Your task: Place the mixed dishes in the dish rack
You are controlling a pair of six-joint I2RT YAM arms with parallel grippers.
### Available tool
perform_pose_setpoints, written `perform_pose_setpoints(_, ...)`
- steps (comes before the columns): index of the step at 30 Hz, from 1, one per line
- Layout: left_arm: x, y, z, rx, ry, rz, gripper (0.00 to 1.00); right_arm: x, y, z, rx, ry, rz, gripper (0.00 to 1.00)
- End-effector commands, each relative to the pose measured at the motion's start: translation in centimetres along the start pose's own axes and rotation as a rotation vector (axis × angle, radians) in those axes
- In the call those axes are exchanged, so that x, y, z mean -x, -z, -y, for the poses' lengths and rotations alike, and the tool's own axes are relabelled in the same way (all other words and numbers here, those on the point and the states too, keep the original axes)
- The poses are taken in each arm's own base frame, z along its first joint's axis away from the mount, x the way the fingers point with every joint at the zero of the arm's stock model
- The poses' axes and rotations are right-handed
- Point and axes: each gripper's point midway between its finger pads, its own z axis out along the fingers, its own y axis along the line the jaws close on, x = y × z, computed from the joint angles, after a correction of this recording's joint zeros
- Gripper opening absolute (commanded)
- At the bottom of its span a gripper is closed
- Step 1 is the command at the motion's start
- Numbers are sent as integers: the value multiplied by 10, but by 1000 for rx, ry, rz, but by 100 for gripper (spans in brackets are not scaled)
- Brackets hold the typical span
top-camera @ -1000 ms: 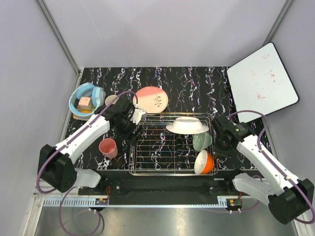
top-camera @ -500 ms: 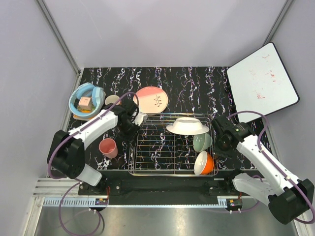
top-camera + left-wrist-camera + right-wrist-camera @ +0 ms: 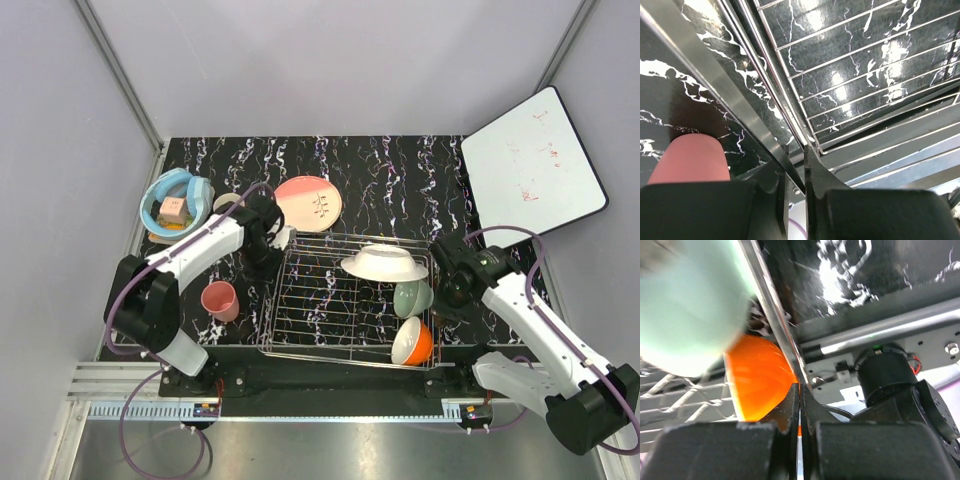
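The rack (image 3: 320,300) is sitting on the bench (image 3: 400,170) near its front edge, carrying along its right side a wide dish (image 3: 382,262) at the back, a middle bowl (image 3: 412,297) before it and a front bowl (image 3: 412,340) nearest, seemingly tipped on edge. A plate (image 3: 308,202) is lying just behind the rack's far left corner, a cup (image 3: 219,300) is standing to its left, a tub (image 3: 175,205) is sitting far left, and a board (image 3: 532,165) is lying beyond the bench's far right corner.
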Motion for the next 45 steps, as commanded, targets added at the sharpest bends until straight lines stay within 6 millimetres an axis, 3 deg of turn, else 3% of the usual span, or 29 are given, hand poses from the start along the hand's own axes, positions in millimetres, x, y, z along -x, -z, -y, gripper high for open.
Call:
perform_pose_setpoints(1, 25, 40, 27, -82, -343, 85, 0, 53, 35, -63, 244, -74, 185, 0)
perform_pose_setpoints(7, 29, 57, 37, -108, -345, 83, 0, 61, 45, -75, 268, -58, 186, 0)
perform_pose_setpoints(15, 26, 42, 27, -80, -341, 59, 0, 65, 42, -65, 220, -46, 212, 0)
perform_pose_setpoints(17, 24, 35, 21, -68, -335, 45, 0, 64, 43, -57, 184, -42, 220, 8)
perform_pose_setpoints(18, 27, 33, 16, -52, -337, 55, 0, 67, 48, -50, 156, -42, 242, 18)
perform_pose_setpoints(24, 39, 18, -11, -30, -292, 47, 0, 66, 63, -31, 100, -44, 271, 29)
perform_pose_setpoints(28, 50, 16, -27, -18, -265, 60, 0, 54, 56, -22, 67, -34, 226, 34)
perform_pose_setpoints(39, 52, 10, -28, -42, -260, 71, 0, 31, 15, -27, 49, -8, 80, 38)
perform_pose_setpoints(44, 50, 7, -29, -38, -260, 68, 0, 22, -1, -24, 43, -13, 45, 33)
perform_pose_setpoints(45, 50, 7, -29, -42, -258, 69, 0, 20, -3, -24, 42, -13, 39, 21)
